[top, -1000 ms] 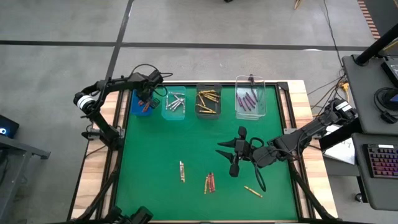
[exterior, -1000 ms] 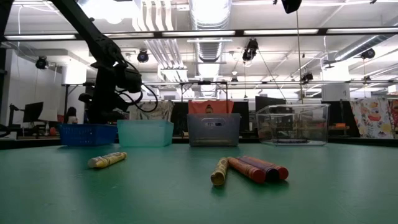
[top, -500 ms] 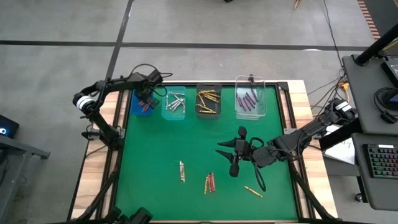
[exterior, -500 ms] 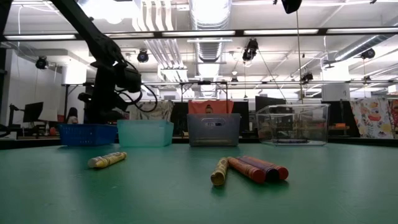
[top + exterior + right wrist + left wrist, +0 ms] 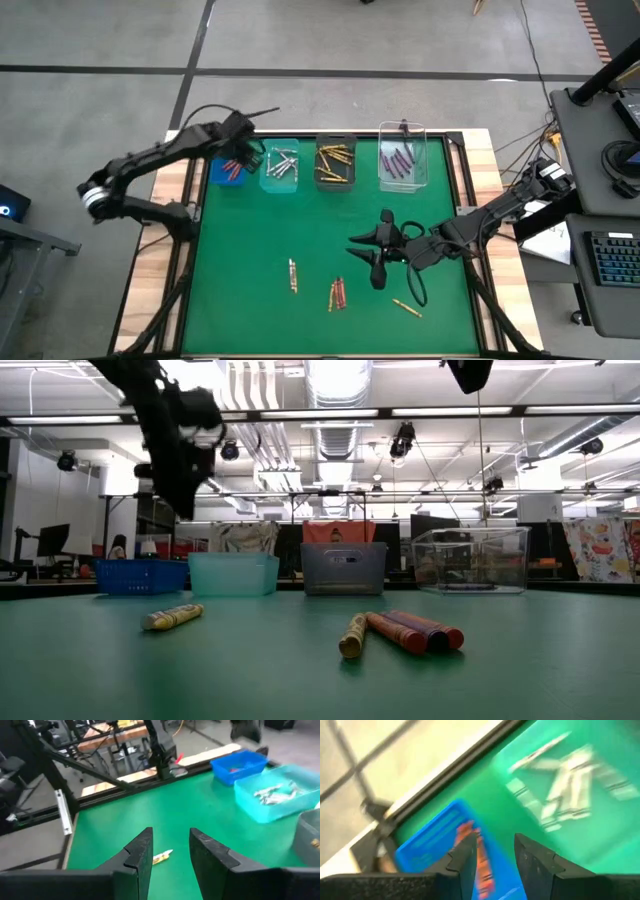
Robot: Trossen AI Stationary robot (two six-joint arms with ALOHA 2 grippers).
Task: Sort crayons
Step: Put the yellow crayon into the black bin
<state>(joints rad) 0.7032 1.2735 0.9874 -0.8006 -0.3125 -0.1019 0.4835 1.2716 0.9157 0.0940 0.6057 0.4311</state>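
Crayons lie loose on the green tabletop near its front: a silver-grey one and a gold one side by side, a small cluster of red and gold, and another gold one off to the right. More sit sorted in the four bins along the far edge: red in the blue bin, silver-grey in the pale teal bin, gold in the grey bin, purple in the clear bin.

My left hand hangs raised above the blue bin, fingers parted with nothing between them; past them I see red crayons lying in that bin.

My right hand hovers over the middle of the tabletop, fingers spread and empty, pointing toward the loose silver-grey and gold crayons, well apart from them
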